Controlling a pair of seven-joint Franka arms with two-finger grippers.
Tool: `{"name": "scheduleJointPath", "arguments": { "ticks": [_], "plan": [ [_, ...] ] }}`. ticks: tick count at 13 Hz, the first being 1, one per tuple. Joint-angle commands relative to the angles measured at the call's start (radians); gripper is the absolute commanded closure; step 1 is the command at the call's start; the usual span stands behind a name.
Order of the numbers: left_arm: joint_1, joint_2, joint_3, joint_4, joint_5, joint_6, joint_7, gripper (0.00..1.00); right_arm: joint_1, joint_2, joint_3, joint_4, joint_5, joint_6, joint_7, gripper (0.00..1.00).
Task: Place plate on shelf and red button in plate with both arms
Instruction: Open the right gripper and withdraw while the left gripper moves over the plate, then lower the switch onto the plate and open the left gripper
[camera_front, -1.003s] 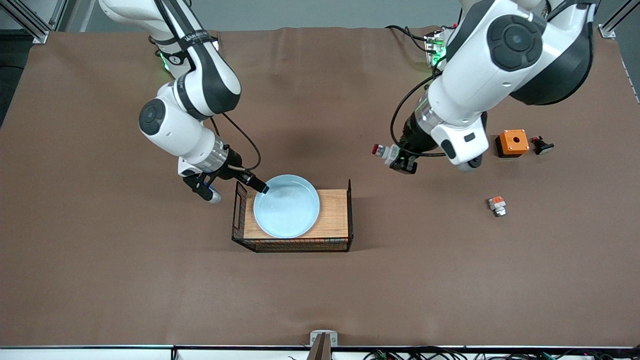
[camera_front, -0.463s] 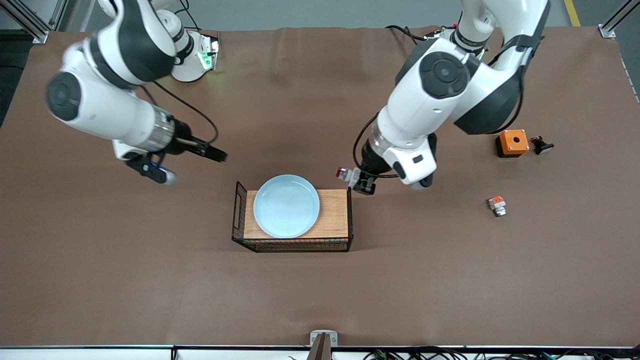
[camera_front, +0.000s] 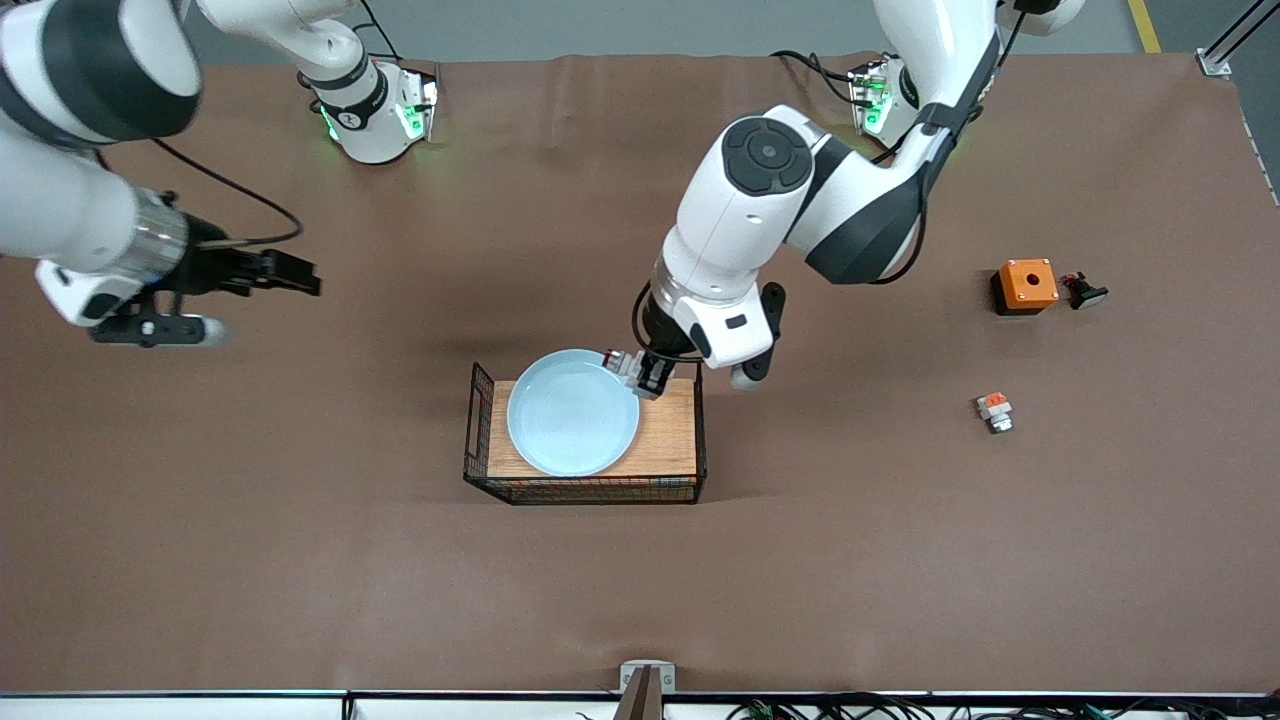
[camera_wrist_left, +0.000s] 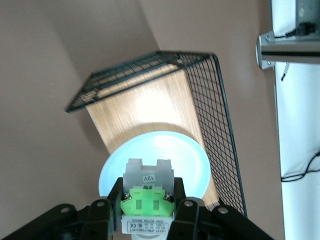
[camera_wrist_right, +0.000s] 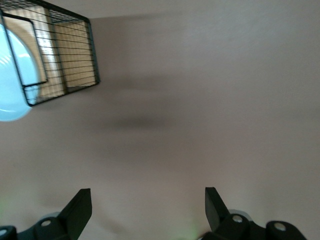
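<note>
The pale blue plate (camera_front: 571, 414) lies flat in a wire basket with a wooden floor (camera_front: 671, 432). My left gripper (camera_front: 643, 377) hangs over the plate's rim at the edge toward the left arm, shut on the red button (camera_front: 621, 361). In the left wrist view the button's white block with its green patch (camera_wrist_left: 147, 196) sits between the fingers (camera_wrist_left: 148, 201), with the plate (camera_wrist_left: 165, 150) below it. My right gripper (camera_front: 298, 275) is open and holds nothing, over bare table toward the right arm's end. The right wrist view shows its spread fingers (camera_wrist_right: 147, 202) and the plate's edge (camera_wrist_right: 9, 85).
The basket's wire walls (camera_wrist_left: 212, 110) rise around the wooden floor on the sides. Toward the left arm's end of the table stand an orange cube box (camera_front: 1026, 285), a small black part (camera_front: 1084, 291) beside it, and a block with an orange patch (camera_front: 994, 411).
My left arm carried the red button from over bare table to over the plate's rim. My right gripper drew back from the plate toward the right arm's end of the table.
</note>
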Motion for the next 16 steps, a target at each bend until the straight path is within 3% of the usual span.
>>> {"name": "scheduleJointPath", "arguments": {
  "ticks": [1, 7, 9, 12, 16],
  "plan": [
    [-0.022, 0.068, 0.013, 0.042, 0.018, 0.075, -0.017, 1.0, -0.082, -0.065, 0.015, -0.034, -0.069, -0.013, -0.167, 0.0],
    [-0.044, 0.139, 0.01, 0.042, 0.013, 0.204, -0.017, 1.0, -0.136, -0.244, 0.033, -0.131, -0.201, -0.012, -0.249, 0.0],
    [-0.055, 0.157, 0.011, 0.042, 0.013, 0.206, -0.017, 1.0, -0.204, -0.283, 0.091, -0.16, -0.205, -0.007, -0.25, 0.0],
    [-0.055, 0.182, 0.01, 0.046, 0.012, 0.223, -0.133, 1.0, -0.433, -0.283, 0.277, -0.153, -0.202, -0.014, -0.283, 0.0],
    [-0.053, 0.214, 0.011, 0.055, 0.012, 0.252, -0.225, 1.0, -0.427, -0.317, 0.269, -0.148, -0.203, -0.053, -0.274, 0.0]
  ]
}}
